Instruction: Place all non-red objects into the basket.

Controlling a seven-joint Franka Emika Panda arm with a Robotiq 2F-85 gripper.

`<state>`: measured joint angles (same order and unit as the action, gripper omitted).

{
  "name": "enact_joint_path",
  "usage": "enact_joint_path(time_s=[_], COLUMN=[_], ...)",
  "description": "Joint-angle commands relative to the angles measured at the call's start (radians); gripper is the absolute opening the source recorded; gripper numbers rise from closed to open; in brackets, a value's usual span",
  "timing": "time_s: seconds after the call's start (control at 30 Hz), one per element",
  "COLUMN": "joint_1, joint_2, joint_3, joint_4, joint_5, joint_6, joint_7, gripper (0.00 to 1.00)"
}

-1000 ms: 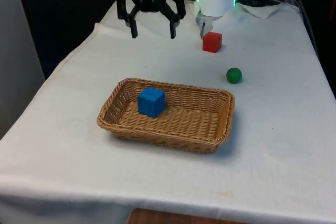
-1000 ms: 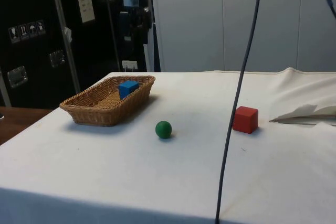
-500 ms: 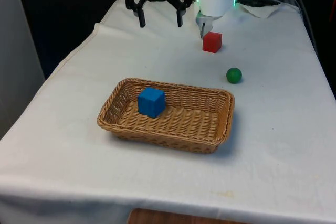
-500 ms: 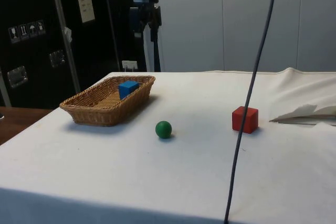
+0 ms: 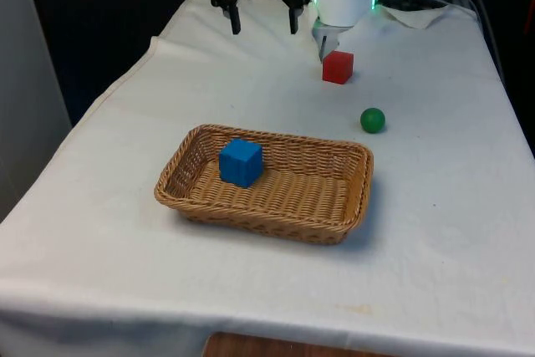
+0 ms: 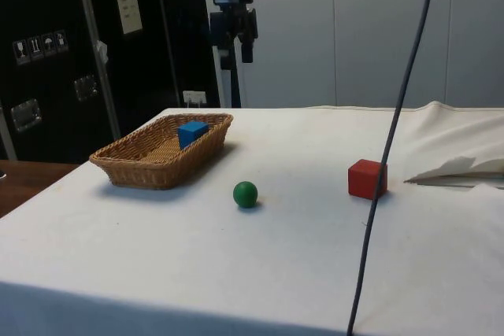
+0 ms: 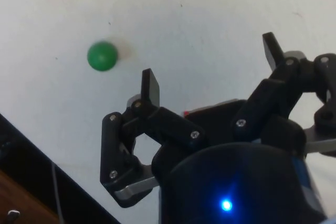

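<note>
No text can be read — cabinet labels too small.

The arm above the hand (image 5: 264, 21) is cut off by the front view's top edge. In the wrist view the hand covers most of the red cube (image 7: 187, 113). The basket (image 6: 126, 167) wall hides the blue cube's (image 6: 191, 132) base.

We see a blue cube (image 5: 241, 162) in a tan wicker basket (image 5: 326, 226), a green ball (image 5: 373, 119), a red cube (image 5: 338, 67) and a white cloth (image 5: 443, 173).
</note>
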<state>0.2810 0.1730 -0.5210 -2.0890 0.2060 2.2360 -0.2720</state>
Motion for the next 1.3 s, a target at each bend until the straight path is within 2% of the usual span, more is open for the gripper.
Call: enact_joint_path(time_s=[0.0,0.2,0.23,0.3,0.53,0.57,0.6,0.8,0.83,0.87,1.07,1.1,1.13,1.27], joint_1=[0.005,0.005,0.0,0.005,0.004,0.0,0.003,0.002,0.0,0.001,0.0,0.0,0.0,0.001], joint_2=[-0.012,-0.052,-0.043,-0.068,-0.154,-0.142,-0.163,-0.204,-0.198,-0.215,-0.247,-0.244,-0.251,-0.268], joint_3=[-0.004,-0.003,0.001,-0.001,0.025,0.023,0.028,0.047,0.045,0.053,0.073,0.071,0.076,0.092], joint_4=[-0.014,-0.056,-0.048,-0.07,-0.147,-0.134,-0.155,-0.201,-0.192,-0.215,-0.254,-0.249,-0.259,-0.275], joint_5=[-0.022,-0.053,-0.036,-0.062,-0.091,-0.074,-0.094,-0.123,-0.103,-0.137,-0.192,-0.172,-0.199,-0.226], joint_6=[0.008,0.009,0.0,0.009,0.013,0.001,0.013,0.027,0.011,0.034,0.061,0.047,0.064,0.076], joint_7=[0.019,0.04,0.025,0.048,0.092,0.073,0.096,0.126,0.107,0.138,0.185,0.167,0.192,0.223], gripper=[1.0,1.0,1.0,1.0,1.0,1.0,1.0,1.0,1.0,1.0,1.0,1.0,1.0,1.0])
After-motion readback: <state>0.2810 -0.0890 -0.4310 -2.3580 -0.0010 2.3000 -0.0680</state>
